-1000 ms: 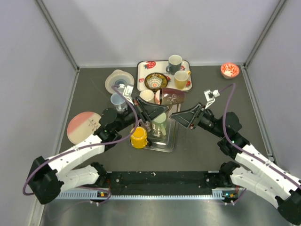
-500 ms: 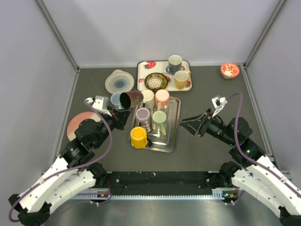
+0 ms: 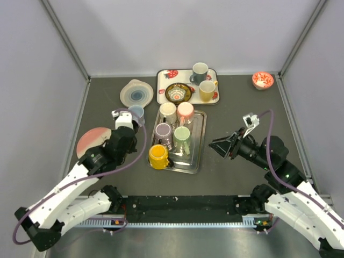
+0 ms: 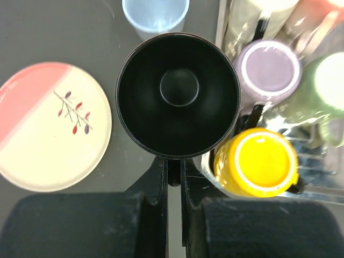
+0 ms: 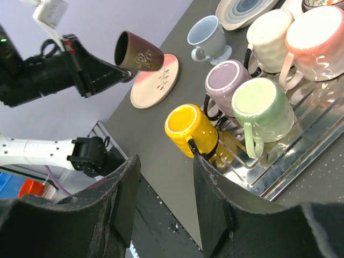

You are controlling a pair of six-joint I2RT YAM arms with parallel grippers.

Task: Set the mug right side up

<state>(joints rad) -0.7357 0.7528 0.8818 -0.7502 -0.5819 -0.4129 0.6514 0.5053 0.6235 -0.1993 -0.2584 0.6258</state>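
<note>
My left gripper (image 4: 173,171) is shut on the handle of a dark brown mug (image 4: 178,94), whose open mouth faces the wrist camera. It hangs above bare table between the pink plate (image 4: 51,126) and the metal tray (image 4: 223,32). In the right wrist view the mug (image 5: 138,51) hangs in the air, tilted, at the left gripper's tips (image 5: 115,72). In the top view my left wrist (image 3: 123,134) hides the mug. My right gripper (image 5: 166,199) is open and empty, right of the tray (image 3: 196,161).
Several mugs stand upside down on the tray: cream (image 3: 168,112), pink (image 3: 185,111), purple (image 3: 163,131), green (image 3: 181,134), yellow (image 3: 158,156). A light-blue cup (image 3: 135,112) stands left of it. A strawberry tray (image 3: 166,75) with mugs and a bowl is behind. A small red bowl (image 3: 263,80) sits far right.
My left arm carried the brown mug from above the tray to the left and turned its mouth upward. My right arm drew back to the right.
</note>
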